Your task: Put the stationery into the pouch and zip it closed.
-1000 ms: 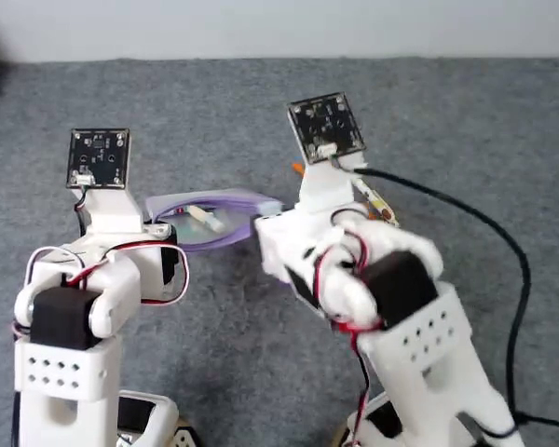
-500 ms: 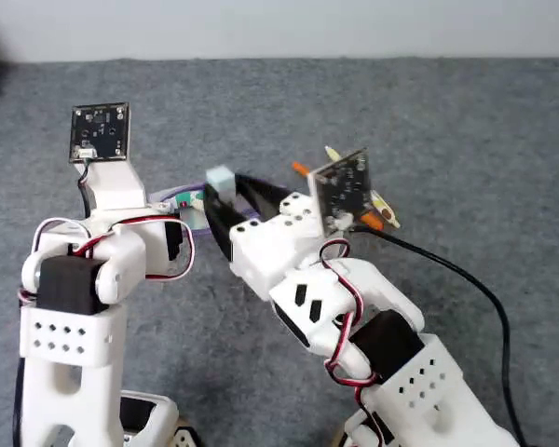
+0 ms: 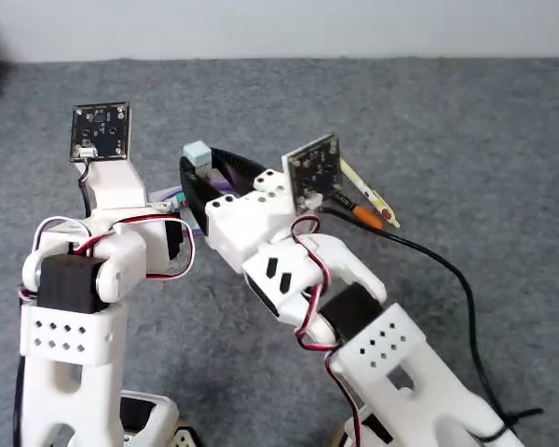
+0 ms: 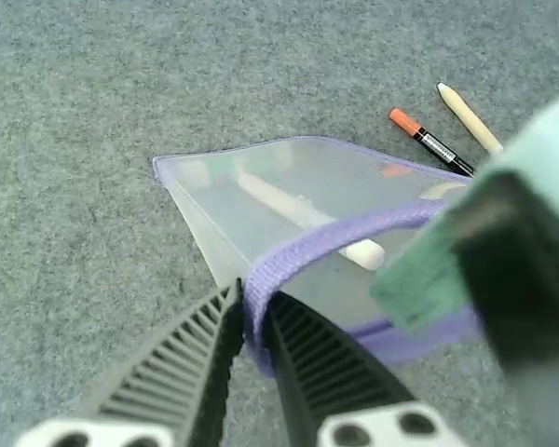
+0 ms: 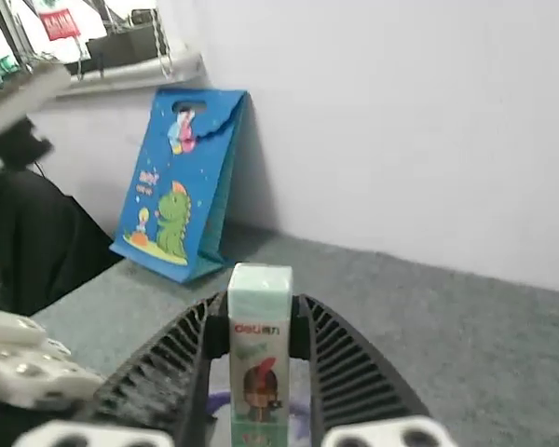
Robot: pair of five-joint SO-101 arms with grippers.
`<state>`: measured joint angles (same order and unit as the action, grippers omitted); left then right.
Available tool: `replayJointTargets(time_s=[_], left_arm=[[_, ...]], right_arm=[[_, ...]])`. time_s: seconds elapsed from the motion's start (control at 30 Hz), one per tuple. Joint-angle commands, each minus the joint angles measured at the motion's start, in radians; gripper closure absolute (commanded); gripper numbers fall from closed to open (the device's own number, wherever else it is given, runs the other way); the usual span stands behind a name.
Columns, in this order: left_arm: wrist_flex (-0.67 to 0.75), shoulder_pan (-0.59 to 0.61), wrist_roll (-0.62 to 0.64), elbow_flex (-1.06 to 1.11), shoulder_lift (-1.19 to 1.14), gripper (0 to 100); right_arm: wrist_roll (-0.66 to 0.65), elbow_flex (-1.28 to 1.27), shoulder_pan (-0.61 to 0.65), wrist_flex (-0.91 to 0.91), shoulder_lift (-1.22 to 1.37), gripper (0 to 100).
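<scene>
As I view the rig remotely, the left gripper (image 4: pixel 250 303) is clamped on the purple zip band (image 4: pixel 335 237) of the pouch (image 4: pixel 261 186), its two fingers pinched together on the band near one end. The pouch is translucent and lies on the grey table (image 3: pixel 466 112), about midway between the near and far edges, in front of the left arm. A white pen (image 4: pixel 303 214) lies inside it, slantwise under the band.

The right gripper (image 5: pixel 258 317) is closed on a mint-green eraser (image 5: pixel 259 372), which stands upright between the ribbed fingers. From the high view I see the same eraser (image 3: pixel 197 154) at the gripper's tip, held off the table over the pouch. From the left wrist view it sits just beside the zip band; I cannot tell whether the two touch.

An orange marker (image 4: pixel 429 140) and a cream pencil (image 4: pixel 468 116) lie on the table outside the pouch, near each other, on the side towards the right edge.

At the table's far side, a blue gift bag (image 5: pixel 182 182) leans against a white wall (image 5: pixel 401 112).
</scene>
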<state>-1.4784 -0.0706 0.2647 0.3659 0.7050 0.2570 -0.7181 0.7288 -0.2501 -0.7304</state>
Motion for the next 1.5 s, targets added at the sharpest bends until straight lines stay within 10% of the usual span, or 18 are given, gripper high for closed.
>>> replayJointTargets(time_s=[0.0,0.3,0.53,0.93,1.47], left_arm=[[0.002,-0.011,0.009,-0.05,-0.003,99],[-0.028,-0.009,0.011,-0.114,-0.006,99],[-0.028,-0.009,0.011,-0.114,-0.006,99],[-0.028,-0.009,0.011,-0.113,-0.006,99],[-0.028,-0.011,0.011,-0.113,-0.006,99]], right_arm=[[-0.008,-0.005,0.001,0.024,0.004,99.1],[-0.008,-0.097,-0.004,0.028,-0.001,98.4],[-0.061,-0.072,0.001,-0.056,-0.015,78.0],[-0.058,0.1,-0.031,-0.361,-0.226,97.1],[-0.063,0.4,-0.492,-0.771,0.174,99.1]])
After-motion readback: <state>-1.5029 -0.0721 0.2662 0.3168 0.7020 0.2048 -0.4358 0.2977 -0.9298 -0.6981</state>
